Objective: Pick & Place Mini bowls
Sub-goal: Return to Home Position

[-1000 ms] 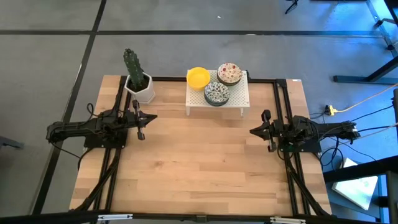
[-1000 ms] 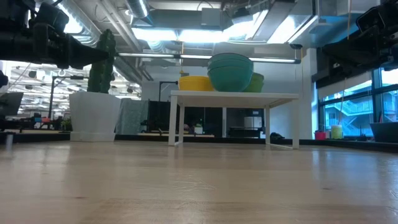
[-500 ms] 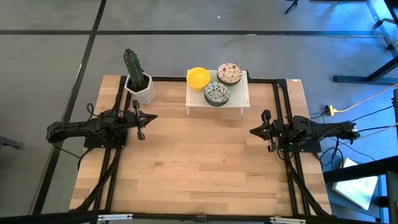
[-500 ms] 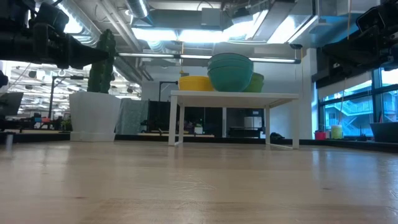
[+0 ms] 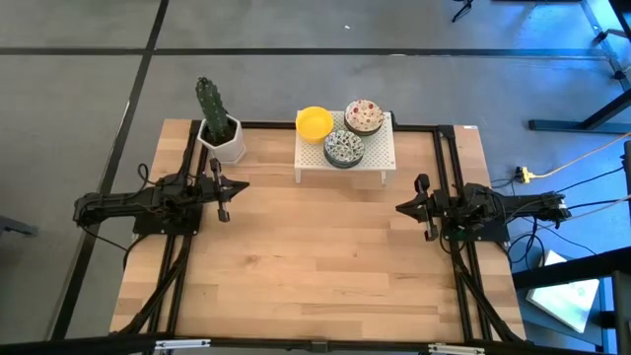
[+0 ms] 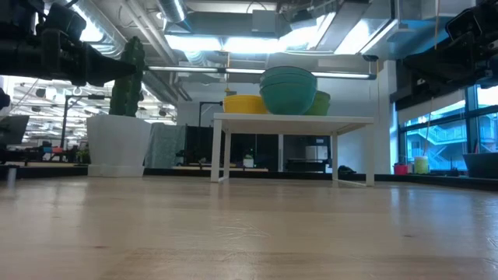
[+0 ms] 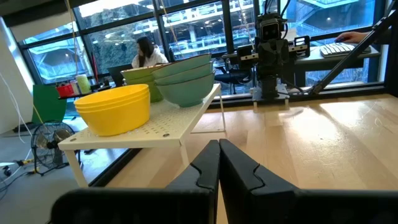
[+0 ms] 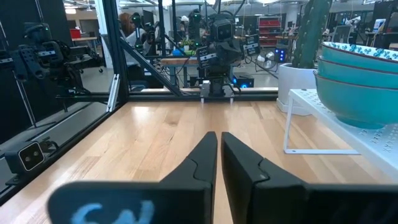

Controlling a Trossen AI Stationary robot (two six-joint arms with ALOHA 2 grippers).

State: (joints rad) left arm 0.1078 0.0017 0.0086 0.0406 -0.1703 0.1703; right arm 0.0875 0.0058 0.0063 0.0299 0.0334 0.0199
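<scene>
Three stacks of mini bowls stand on a white perforated stand at the table's far middle: a yellow stack, a blue-green patterned stack, and a reddish floral stack. In the low view the yellow stack sits left of the teal stack. My left gripper waits shut at the table's left, near the stand's left end. At the table's right, off the stand's right end, my right gripper is shut as well.
A white pot with a cactus stands at the far left corner, just beyond my left gripper. Bare wooden tabletop spreads between the arms and toward the near edge. People sit in the room beyond the table.
</scene>
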